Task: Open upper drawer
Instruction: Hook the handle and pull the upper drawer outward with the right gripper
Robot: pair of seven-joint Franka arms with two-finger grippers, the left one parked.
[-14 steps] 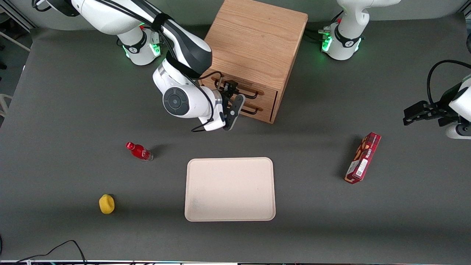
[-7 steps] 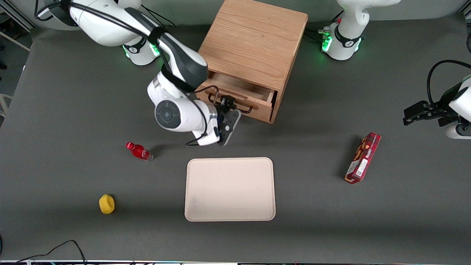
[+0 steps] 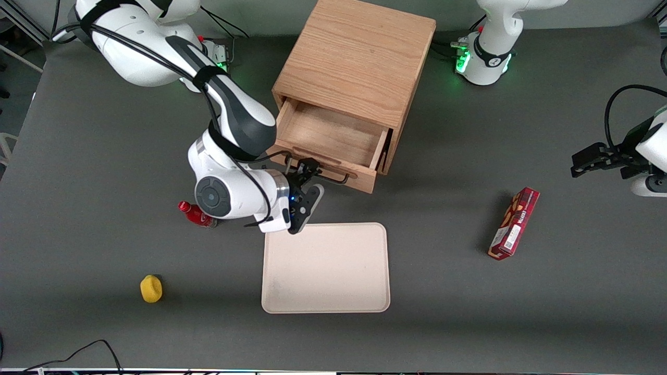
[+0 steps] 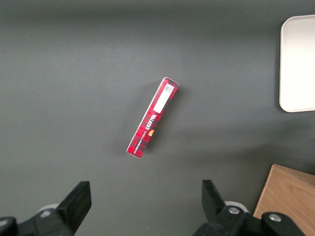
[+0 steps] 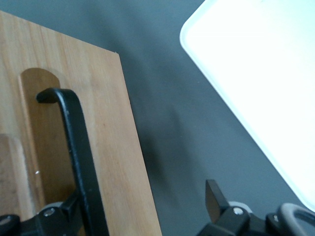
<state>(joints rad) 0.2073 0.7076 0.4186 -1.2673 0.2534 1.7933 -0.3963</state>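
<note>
The wooden cabinet (image 3: pixel 359 57) stands farther from the front camera than the tray. Its upper drawer (image 3: pixel 333 136) is pulled far out, and its bare wooden inside shows. The black wire handle (image 3: pixel 336 177) runs along the drawer front. My right gripper (image 3: pixel 306 172) is at the handle's end toward the working arm, nearer the camera than the drawer. In the right wrist view the gripper (image 5: pixel 142 201) is open, its fingers wide apart, and the handle (image 5: pixel 78 142) on the drawer front (image 5: pixel 106 123) runs right beside one finger. The lower drawer is hidden under the upper one.
A beige tray (image 3: pixel 325 268) lies nearer the camera than the drawer, just under my wrist; it also shows in the right wrist view (image 5: pixel 256 73). A red bottle (image 3: pixel 195 214) and a yellow object (image 3: pixel 151 288) lie toward the working arm's end. A red box (image 3: pixel 514 223) lies toward the parked arm's end.
The upper drawer has gone from shut to pulled far out. My gripper has moved with the handle toward the camera and now sits close to the tray's edge.
</note>
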